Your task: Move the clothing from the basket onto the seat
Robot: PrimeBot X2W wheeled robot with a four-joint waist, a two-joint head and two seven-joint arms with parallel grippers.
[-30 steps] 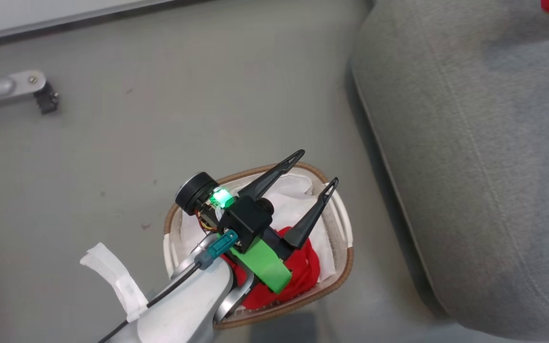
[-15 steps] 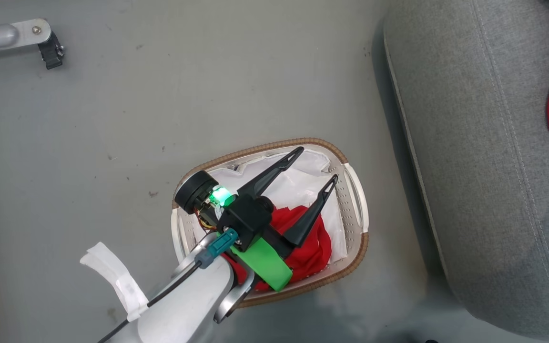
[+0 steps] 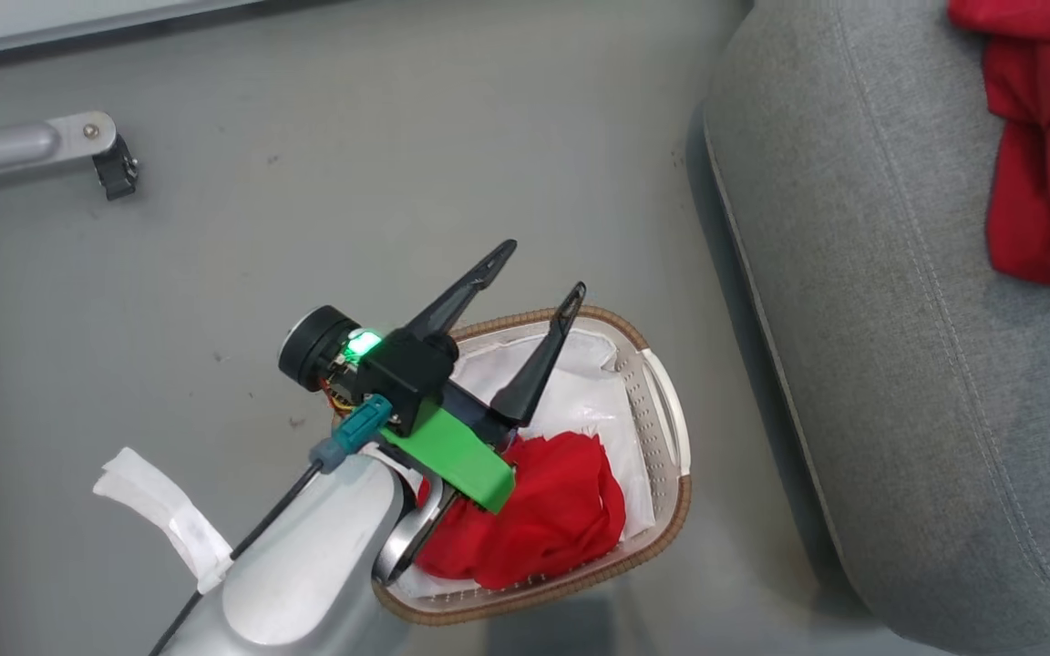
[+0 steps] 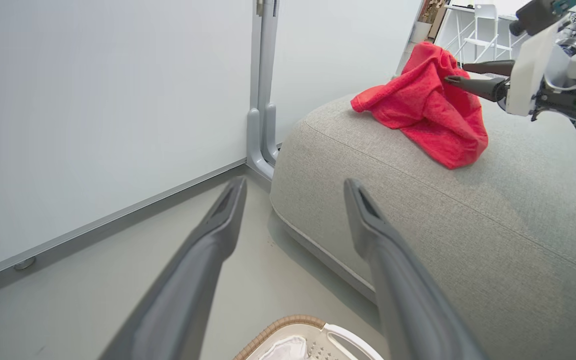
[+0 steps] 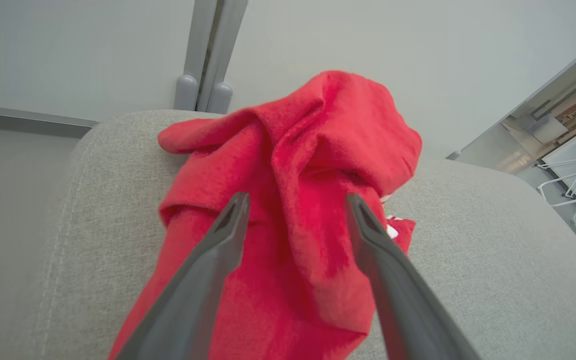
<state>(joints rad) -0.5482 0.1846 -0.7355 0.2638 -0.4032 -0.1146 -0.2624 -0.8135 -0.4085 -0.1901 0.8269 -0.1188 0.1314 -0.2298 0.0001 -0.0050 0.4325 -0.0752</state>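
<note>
Red garment (image 3: 534, 519) in basket (image 3: 662, 428) beneath left gripper (image 3: 541, 268), jaws parted; right gripper (image 5: 296, 200) likewise.

I count two garments: basket garment (image 3: 548, 515), seat garment (image 3: 1040, 173). One basket (image 3: 663, 410), one seat (image 3: 880, 364). Two grippers: left gripper (image 3: 543, 269), right gripper (image 5: 296, 197).

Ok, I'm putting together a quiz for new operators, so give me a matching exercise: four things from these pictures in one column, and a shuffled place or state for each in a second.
Things
1. basket
2. left gripper
3. right gripper
4. white liner

Places or states
A. open, at the draped red garment on the seat
B. inside the basket, under the crumpled red garment
C. on the floor, beside the seat
D. open and holding nothing, above the basket

Pairs: 1-C, 2-D, 3-A, 4-B
</note>
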